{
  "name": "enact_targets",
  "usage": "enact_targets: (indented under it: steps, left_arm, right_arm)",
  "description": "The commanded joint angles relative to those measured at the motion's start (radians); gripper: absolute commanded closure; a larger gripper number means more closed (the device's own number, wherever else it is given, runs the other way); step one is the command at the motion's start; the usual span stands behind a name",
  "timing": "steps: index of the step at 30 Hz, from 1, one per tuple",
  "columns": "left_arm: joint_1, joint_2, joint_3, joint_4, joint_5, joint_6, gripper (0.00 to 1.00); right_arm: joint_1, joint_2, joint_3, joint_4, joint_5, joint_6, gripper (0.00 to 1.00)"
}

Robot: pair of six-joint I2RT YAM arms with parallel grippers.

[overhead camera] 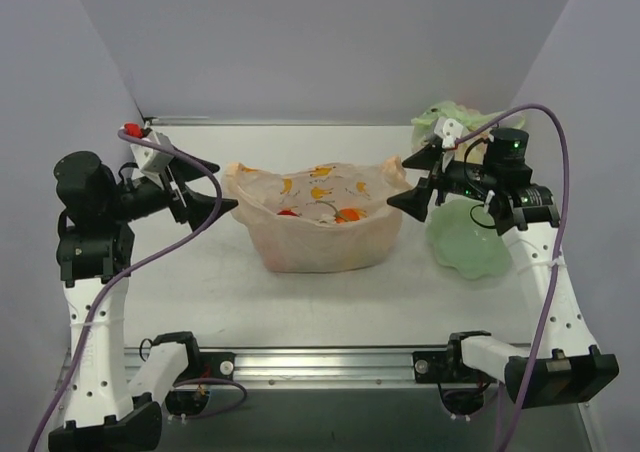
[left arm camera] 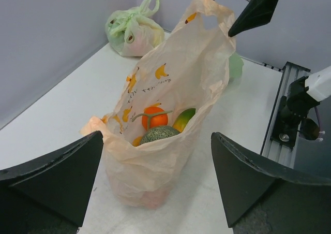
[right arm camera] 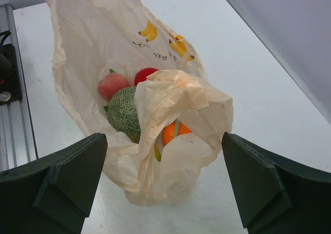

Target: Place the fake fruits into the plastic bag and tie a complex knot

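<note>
Well, top view: plastic bag (overhead camera: 320,227) in middle of table (overhead camera: 200,272), long axis 9-to-3, mouth up, untied. I see only red and orange fake fruits (overhead camera: 340,213) there. Right wrist view adds bumpy green melon (right arm camera: 123,115) and pink piece (right arm camera: 113,85); left wrist view adds yellow-green piece (left arm camera: 185,118). Left end effector (overhead camera: 212,187) at bag's 9, right end effector (overhead camera: 410,180) at its 3: both spread wide, holding nothing.

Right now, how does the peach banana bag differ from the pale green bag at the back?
The plastic bag is peach with yellow bananas; the pale green bag shows no print. The plastic bag gapes open, fake fruits showing inside; the pale green bag is bunched shut. The plastic bag spreads wider than the pale green bag. Both are thin film.
</note>
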Motion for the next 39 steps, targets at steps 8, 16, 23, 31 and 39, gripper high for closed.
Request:
enact_targets:
  steps: [8,16,23,31,39]
  left_arm:
    - [-0.363,0.140,0.207,-0.098,-0.332,0.320,0.19]
    - [-0.667,0.494,0.490,-0.019,-0.415,0.140,0.25]
    - [-0.785,0.668,0.611,0.027,-0.438,0.049,0.12]
    - [-0.830,0.721,0.567,0.141,-0.392,-0.006,0.23]
    - [-0.856,0.752,0.553,0.161,-0.407,-0.045,0.16]
  right_arm:
    - [0.004,0.093,0.143,0.056,-0.120,0.019,0.88]
    - [0.067,0.004,0.034,0.122,-0.072,0.006,1.00]
    - [0.082,-0.041,-0.014,0.143,-0.062,-0.028,1.00]
    - [0.085,-0.065,-0.046,0.142,-0.077,-0.088,1.00]
    - [0.087,-0.076,-0.051,0.143,-0.092,-0.112,1.00]
